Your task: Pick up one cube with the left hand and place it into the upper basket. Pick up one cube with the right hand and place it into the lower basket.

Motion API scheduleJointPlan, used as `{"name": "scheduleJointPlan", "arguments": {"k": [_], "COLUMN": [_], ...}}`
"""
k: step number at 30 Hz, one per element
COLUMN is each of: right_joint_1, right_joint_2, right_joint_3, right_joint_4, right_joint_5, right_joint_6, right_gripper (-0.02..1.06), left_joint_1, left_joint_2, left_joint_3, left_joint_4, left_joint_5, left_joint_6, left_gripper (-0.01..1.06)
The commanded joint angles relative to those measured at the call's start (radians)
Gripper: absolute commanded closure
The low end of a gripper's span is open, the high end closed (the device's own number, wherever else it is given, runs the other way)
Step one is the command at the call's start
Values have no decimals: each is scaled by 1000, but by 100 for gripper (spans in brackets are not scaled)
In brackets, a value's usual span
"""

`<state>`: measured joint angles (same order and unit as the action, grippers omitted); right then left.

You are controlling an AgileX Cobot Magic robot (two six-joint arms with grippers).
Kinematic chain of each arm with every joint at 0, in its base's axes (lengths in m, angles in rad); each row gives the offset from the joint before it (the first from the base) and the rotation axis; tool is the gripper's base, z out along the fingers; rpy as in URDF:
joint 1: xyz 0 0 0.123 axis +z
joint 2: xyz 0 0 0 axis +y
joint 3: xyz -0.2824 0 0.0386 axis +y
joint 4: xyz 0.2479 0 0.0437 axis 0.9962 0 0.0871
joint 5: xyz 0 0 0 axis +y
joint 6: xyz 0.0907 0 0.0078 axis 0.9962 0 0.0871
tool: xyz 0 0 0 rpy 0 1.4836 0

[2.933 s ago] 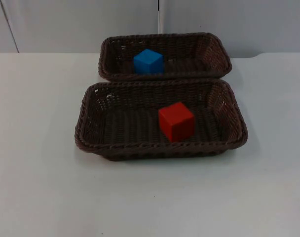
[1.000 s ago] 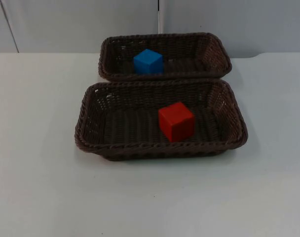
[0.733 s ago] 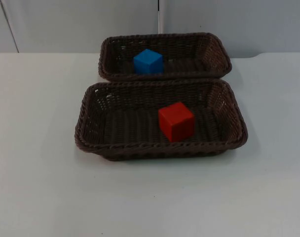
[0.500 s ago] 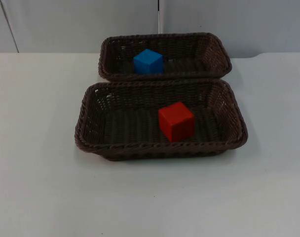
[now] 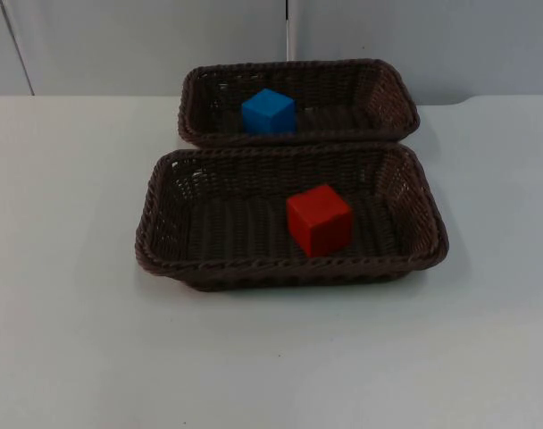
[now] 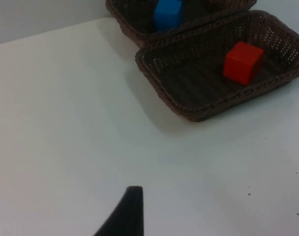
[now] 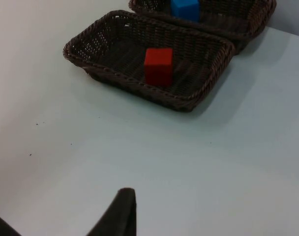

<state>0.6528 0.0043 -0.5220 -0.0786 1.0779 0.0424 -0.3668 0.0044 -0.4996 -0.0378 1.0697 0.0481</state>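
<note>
The blue cube [image 5: 269, 111] is seen lying inside the upper basket [image 5: 388, 89], toward its left half, and the red cube [image 5: 319, 219] rests on the floor of the lower basket [image 5: 155, 223], a little right of centre. The two baskets stand on the white tabletop [image 5: 75, 340] with their long rims touching or nearly so.

The left claw [image 6: 125, 216] is held above bare tabletop, well apart from the baskets, and the right claw [image 7: 117, 214] is held likewise on the other side. One black fingertip of the left claw and two of the right are seen, so whether the left claw is wide or narrow cannot be told. Nothing is held by either as far as can be judged.

Judged from how things lie, both placements are already made and the task is taken to be complete. The step in hand is therefore judged to be a plain wait or retreat. It is done well if both arms are kept high and outside the basket rims, so that the woven walls are not nudged and the cubes are left undisturbed.
</note>
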Motion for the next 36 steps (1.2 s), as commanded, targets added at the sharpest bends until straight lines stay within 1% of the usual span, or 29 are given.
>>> {"name": "scheduleJointPlan", "arguments": {"k": [1,7,9,12,14,19,20,25,26,30,32,36], "right_joint_1": [-1,-1,-1,-1,-1,-1,-1,-1,-1,-1,-1,-1], "right_joint_2": [-4,-4,-4,-4,-4,-4,-4,-4,-4,-4,-4,-4], "right_joint_3": [6,6,6,6,6,6,6,6,6,6,6,6], "right_joint_4": [-1,-1,-1,-1,-1,-1,-1,-1,-1,-1,-1,-1], "right_joint_5": [1,1,1,1,1,1,1,1,1,1,1,1], "right_joint_6": [-9,-9,-9,-9,-9,-9,-9,-9,-9,-9,-9,-9], "right_gripper": [-1,-1,-1,-1,-1,-1,-1,-1,-1,-1,-1,-1], "left_joint_1": [-4,16,46,114,125,216,216,290,290,343,357,357], "left_joint_2": [-4,-4,-4,-4,-4,-4,-4,-4,-4,-4,-4,-4], "left_joint_3": [5,5,5,5,5,5,5,5,5,5,5,5], "left_joint_4": [1,1,1,1,1,1,1,1,1,1,1,1], "left_joint_5": [4,4,4,4,4,4,4,4,4,4,4,4], "left_joint_6": [-6,-6,-6,-6,-6,-6,-6,-6,-6,-6,-6,-6], "left_gripper": [0,0,0,0,0,0,0,0,0,0,0,0]}}
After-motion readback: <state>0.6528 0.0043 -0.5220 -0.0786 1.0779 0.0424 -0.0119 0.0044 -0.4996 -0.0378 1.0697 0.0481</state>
